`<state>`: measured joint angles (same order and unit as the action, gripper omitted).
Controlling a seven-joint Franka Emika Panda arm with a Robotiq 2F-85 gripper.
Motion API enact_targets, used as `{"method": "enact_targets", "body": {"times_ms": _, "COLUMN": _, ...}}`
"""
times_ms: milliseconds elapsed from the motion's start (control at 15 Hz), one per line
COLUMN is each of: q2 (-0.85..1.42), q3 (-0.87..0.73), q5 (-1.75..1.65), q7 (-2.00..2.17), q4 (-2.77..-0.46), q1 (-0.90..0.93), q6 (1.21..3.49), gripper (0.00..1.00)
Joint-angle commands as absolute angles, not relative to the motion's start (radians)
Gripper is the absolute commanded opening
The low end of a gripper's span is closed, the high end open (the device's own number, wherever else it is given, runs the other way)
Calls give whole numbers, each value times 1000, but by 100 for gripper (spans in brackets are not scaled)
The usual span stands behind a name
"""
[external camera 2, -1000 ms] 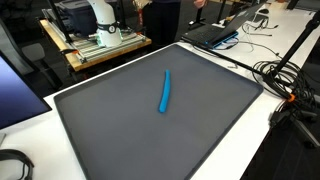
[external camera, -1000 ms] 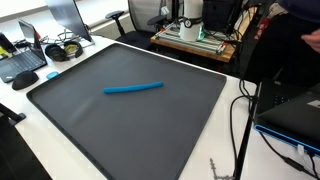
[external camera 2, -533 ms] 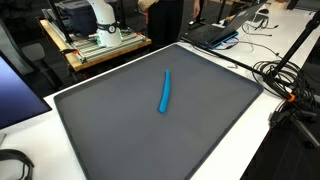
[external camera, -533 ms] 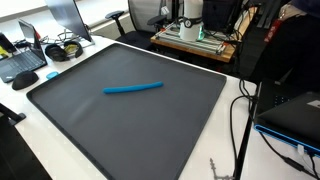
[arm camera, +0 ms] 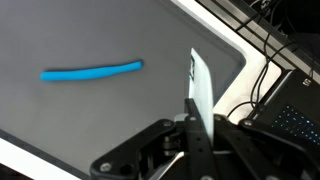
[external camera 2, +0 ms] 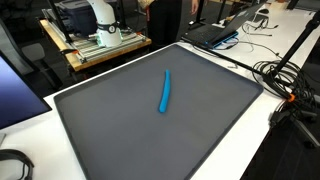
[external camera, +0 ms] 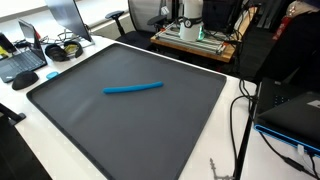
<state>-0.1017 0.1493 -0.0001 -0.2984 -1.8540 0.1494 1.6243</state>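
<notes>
A long, thin, slightly curved blue stick (external camera: 133, 88) lies on a large dark grey mat (external camera: 90, 125); it shows in both exterior views (external camera 2: 164, 91) and at the upper left of the wrist view (arm camera: 92, 71). In the wrist view my gripper (arm camera: 197, 118) is high above the mat near its edge, well away from the blue stick. Its fingers are together, with a thin white flat strip (arm camera: 201, 88) sticking out from between them. The gripper itself is outside both exterior views; only the robot's white base (external camera 2: 100, 18) shows.
The mat lies on a white table (external camera 2: 255, 140). Black cables (external camera 2: 285, 80) and a laptop (external camera: 295, 110) lie beside the mat. A wooden stand (external camera 2: 95, 48) holds the robot base. Headphones and a laptop (external camera: 25, 60) sit at one corner. People stand behind the table.
A person at the back shifts slightly. The blue stick and the mat have not moved.
</notes>
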Motion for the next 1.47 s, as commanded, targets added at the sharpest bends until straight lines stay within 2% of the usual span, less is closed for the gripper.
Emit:
{"method": "enact_targets", "body": {"times_ms": 0, "q2": -102, "q3": 147, "q5": -1, "q7": -297, "q4": -1851, "q1": 153, "q6": 1622, "gripper": 1}}
{"method": "enact_targets", "body": {"times_ms": 200, "q2": -89, "q3": 128, "q5": -4, "q7": -363, "q4": -1927, "q1": 140, "q6": 1736, "gripper": 1}}
{"method": "enact_targets", "body": {"times_ms": 1133, "q2": -35, "q3": 61, "q5": -114, "q7": -506, "q4": -2522, "q1": 78, "q6": 2552, "gripper": 1}}
{"method": "enact_targets", "body": {"times_ms": 1200, "q2": -32, "q3": 80, "q5": -83, "q7": -481, "q4": -2468, "q1": 97, "q6": 2471, "gripper": 4}}
{"method": "enact_targets", "body": {"times_ms": 1400, "q2": -24, "q3": 63, "q5": -91, "q7": -501, "q4": -2514, "q1": 78, "q6": 2536, "gripper": 4}}
